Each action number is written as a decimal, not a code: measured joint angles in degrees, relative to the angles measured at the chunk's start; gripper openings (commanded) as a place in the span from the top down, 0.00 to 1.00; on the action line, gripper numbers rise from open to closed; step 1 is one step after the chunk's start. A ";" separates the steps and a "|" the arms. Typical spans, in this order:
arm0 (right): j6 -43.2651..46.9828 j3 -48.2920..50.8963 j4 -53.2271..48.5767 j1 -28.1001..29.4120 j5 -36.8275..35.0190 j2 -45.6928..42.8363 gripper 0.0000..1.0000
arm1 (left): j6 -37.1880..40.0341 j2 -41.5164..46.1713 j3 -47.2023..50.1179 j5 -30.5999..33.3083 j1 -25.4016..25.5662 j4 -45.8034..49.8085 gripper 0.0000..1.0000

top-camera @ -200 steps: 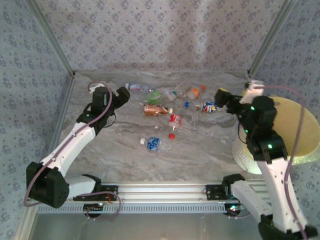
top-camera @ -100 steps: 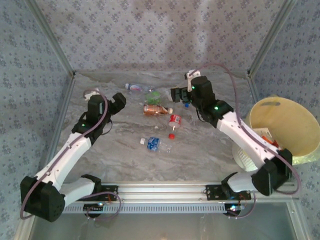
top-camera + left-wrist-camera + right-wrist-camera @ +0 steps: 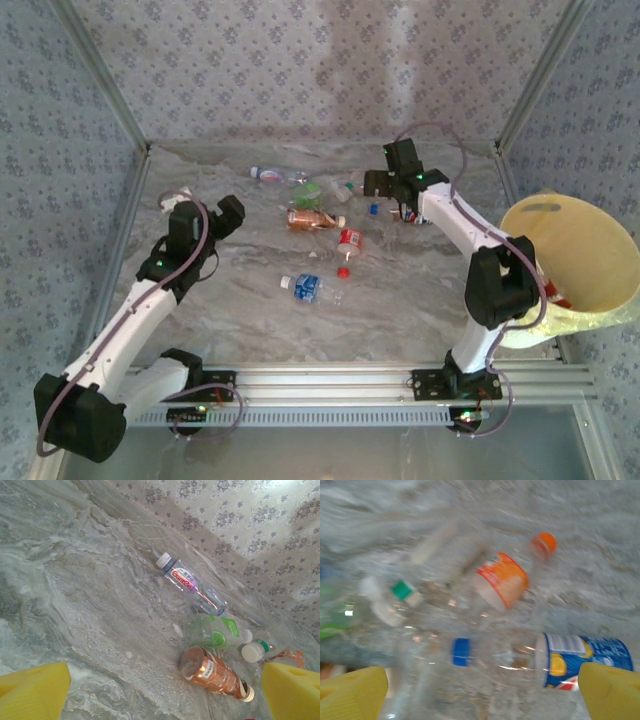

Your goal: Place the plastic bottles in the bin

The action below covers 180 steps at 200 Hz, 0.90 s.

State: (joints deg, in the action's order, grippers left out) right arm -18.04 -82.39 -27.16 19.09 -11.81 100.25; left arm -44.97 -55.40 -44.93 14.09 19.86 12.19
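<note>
Both jaws wide and empty! Right gripper [image 3: 374, 184] hovers over the far bottles [image 3: 315, 220], left gripper [image 3: 231, 212] off to the left. Plenty left on the worktop [image 3: 400, 300], well apart from the bin [image 3: 575, 240].

The white-and-black left arm [image 3: 140, 300] is extended forward and bent at the elbow, its black two-finger left gripper [image 3: 232, 213] held wide open; the white-and-black right arm [image 3: 470, 235] is stretched far forward, its right gripper [image 3: 372, 184] likewise spread, yellow foam pads [image 3: 351, 692] set well apart.
</note>
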 measured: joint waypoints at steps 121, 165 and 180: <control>41.13 -6.64 -11.26 -14.03 23.23 11.28 0.00 | 0.96 2.19 1.27 2.73 -1.07 0.44 0.02; 54.07 -11.58 -14.97 -11.89 18.86 18.51 0.00 | 1.05 2.16 1.27 3.96 -1.11 1.03 0.02; 57.07 -13.00 -15.52 -11.23 16.70 20.79 0.00 | 1.40 2.14 1.27 4.35 -1.11 1.16 0.02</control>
State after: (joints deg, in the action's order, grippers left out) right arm 39.03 -95.39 -42.68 7.86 4.89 121.03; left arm -43.57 -53.25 -43.66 18.44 18.74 13.34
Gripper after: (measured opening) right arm 0.999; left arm 0.979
